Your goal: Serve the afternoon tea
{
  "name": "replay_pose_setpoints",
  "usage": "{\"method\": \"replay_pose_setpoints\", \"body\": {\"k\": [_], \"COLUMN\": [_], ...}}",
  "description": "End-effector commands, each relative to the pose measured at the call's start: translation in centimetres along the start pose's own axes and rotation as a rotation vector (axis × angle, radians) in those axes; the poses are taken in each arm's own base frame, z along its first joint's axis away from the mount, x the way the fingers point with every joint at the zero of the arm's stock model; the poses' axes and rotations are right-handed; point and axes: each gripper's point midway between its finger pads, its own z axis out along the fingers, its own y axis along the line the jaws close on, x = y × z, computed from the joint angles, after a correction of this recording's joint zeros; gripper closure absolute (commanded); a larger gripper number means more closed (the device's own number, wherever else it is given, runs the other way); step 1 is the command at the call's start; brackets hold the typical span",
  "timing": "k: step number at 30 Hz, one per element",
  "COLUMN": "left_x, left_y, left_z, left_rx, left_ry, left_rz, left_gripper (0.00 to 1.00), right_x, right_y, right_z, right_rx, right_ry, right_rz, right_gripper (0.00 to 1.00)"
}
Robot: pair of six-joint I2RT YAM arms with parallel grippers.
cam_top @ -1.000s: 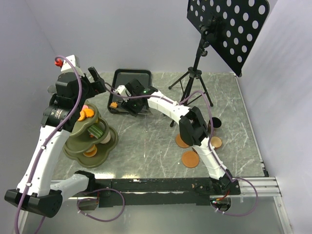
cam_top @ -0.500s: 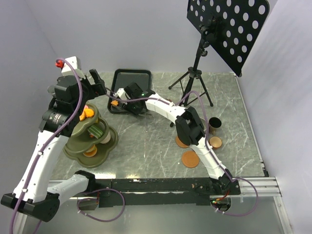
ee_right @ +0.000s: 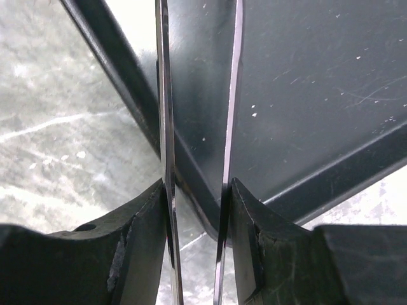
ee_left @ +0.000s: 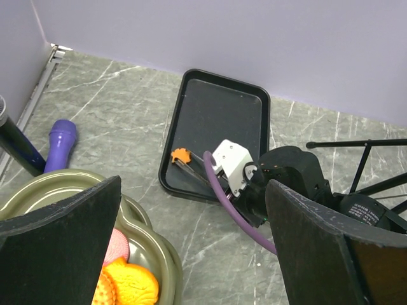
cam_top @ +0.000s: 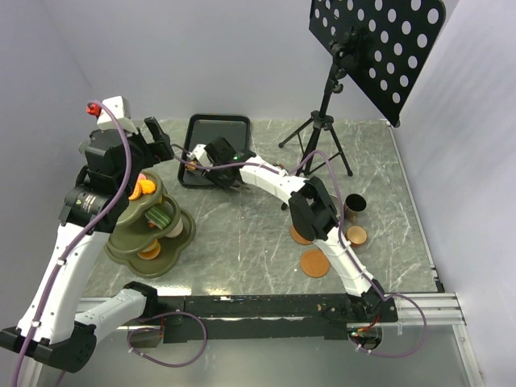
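My right gripper is shut on thin metal tongs, whose two blades sit between its fingers. The tong tips reach a small orange pastry in the near left corner of the black tray; the pastry also shows in the top view. My left gripper is open and empty, hovering above the green tiered stand. The stand's top tier holds pink and orange pastries. A dark cup and three brown-orange saucers sit at the right.
A music stand on a tripod stands at the back right. A purple object and a dark cylinder lie by the left wall. A purple cable trails from the right wrist.
My left arm has lifted and drawn back a little. My right gripper with the tongs has lowered slightly.
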Motion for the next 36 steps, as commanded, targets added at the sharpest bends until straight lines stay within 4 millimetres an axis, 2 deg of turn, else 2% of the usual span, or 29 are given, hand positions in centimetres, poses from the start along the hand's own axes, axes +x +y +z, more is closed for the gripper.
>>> {"method": "replay_pose_setpoints", "body": {"k": [1,6,12,19,24,29,33,36], "left_x": [-3.4,-5.6,-6.9,-7.8,-9.1,-10.2,-10.8,-10.7], "left_y": [0.1,0.0,-0.1,-0.7,-0.8,0.0,0.4,0.2], "left_z": [-1.5,-2.5,-3.0,-2.2,-2.5,-3.4,-3.8,-3.8], "left_rx": [-0.006,-0.008,-0.003,-0.002,0.0,-0.031,-0.043,-0.039], "left_ry": [-0.09,-0.145,-0.179,-0.189,-0.228,-0.283,-0.304,-0.299], "left_rz": [-0.028,-0.054,-0.074,-0.063,-0.085,-0.123,-0.132,-0.137], "left_gripper": [0.0,0.0,0.0,0.0,0.0,0.0,0.0,0.0], "right_x": [-5.3,-7.1,-7.3,-8.3,-9.4,-10.6,-11.2,-11.4], "right_y": [-1.5,-1.7,-1.1,0.3,3.0,6.5,10.7,13.0], "right_z": [-4.8,-9.1,-13.8,-22.2,-28.3,-33.4,-35.0,-34.7], "right_rx": [0.071,0.072,0.047,0.033,0.0,-0.051,-0.125,-0.149], "right_ry": [-0.18,-0.297,-0.368,-0.48,-0.571,-0.707,-0.75,-0.759], "right_rz": [0.029,0.067,0.099,0.058,-0.028,-0.097,-0.213,-0.303], "right_gripper": [0.68,0.71,0.73,0.74,0.74,0.74,0.74,0.74]}}
